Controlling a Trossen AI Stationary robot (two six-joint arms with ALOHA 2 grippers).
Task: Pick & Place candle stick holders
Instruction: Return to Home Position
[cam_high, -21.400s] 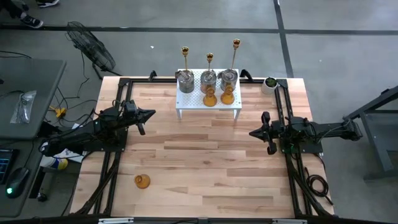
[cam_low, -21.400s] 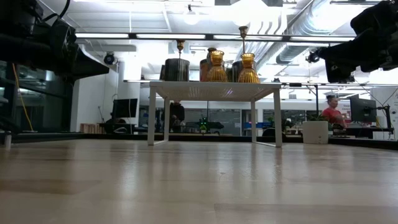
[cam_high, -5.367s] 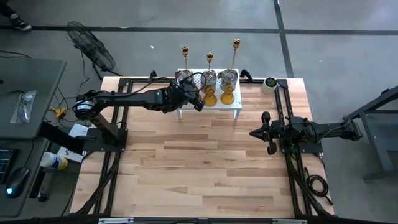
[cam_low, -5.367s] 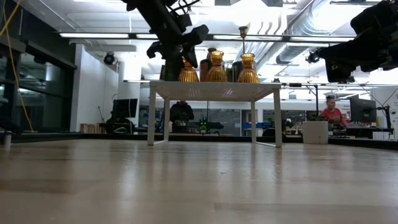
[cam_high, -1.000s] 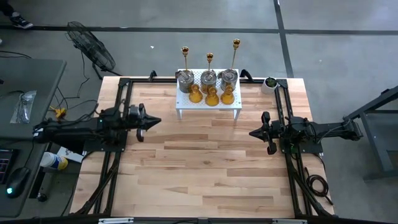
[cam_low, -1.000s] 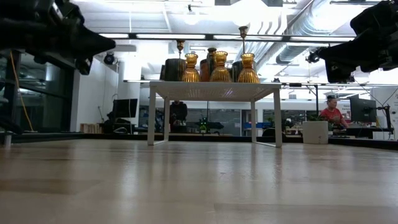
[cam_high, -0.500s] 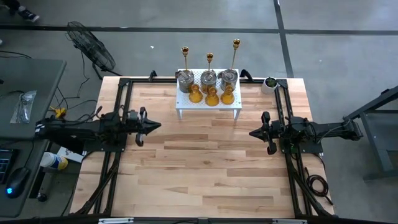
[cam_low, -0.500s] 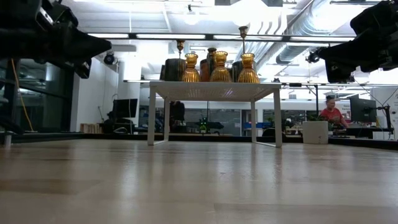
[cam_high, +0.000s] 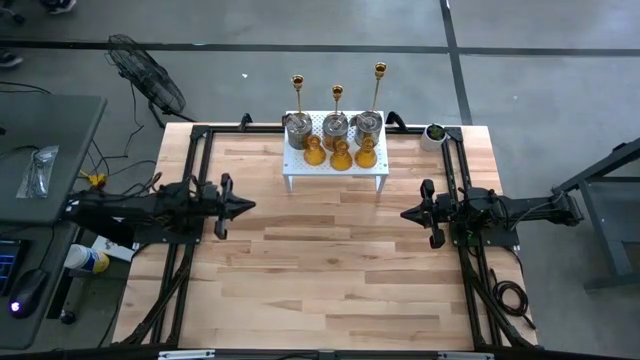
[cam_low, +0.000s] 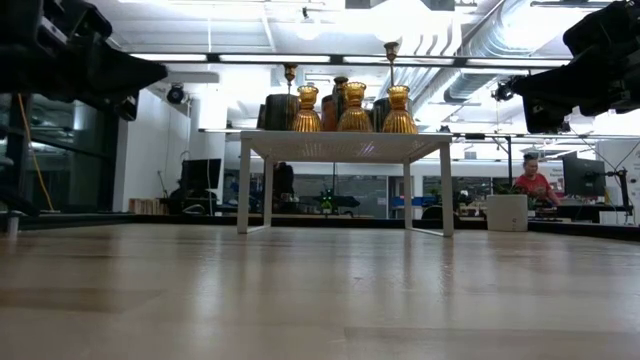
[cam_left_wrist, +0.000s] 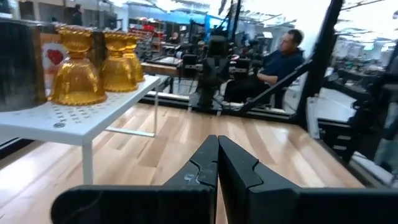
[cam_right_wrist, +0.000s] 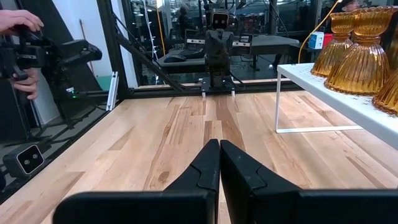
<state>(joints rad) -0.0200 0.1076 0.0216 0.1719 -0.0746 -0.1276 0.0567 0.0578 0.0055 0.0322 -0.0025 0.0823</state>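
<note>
A small white stand (cam_high: 335, 167) at the table's far middle carries three amber glass holders (cam_high: 340, 155) in its near row and three squat silver holders (cam_high: 334, 127) behind them. Three tall gold sticks (cam_high: 337, 97) stand at its far edge. The amber holders also show in the low view (cam_low: 353, 108) and the left wrist view (cam_left_wrist: 78, 74). My left gripper (cam_high: 250, 205) is shut and empty at the table's left side. My right gripper (cam_high: 404, 213) is shut and empty at the right side.
A small green plant in a white pot (cam_high: 434, 134) stands at the far right corner. Black frame rails (cam_high: 196, 180) run along the table's left and right sides. People show beyond the table in the wrist views. A fan (cam_high: 140, 75) stands on the floor at far left.
My left arm has drawn back toward the table's left edge and a little toward the near edge, its fingers shut. One amber holder has gone from the table onto the stand.
</note>
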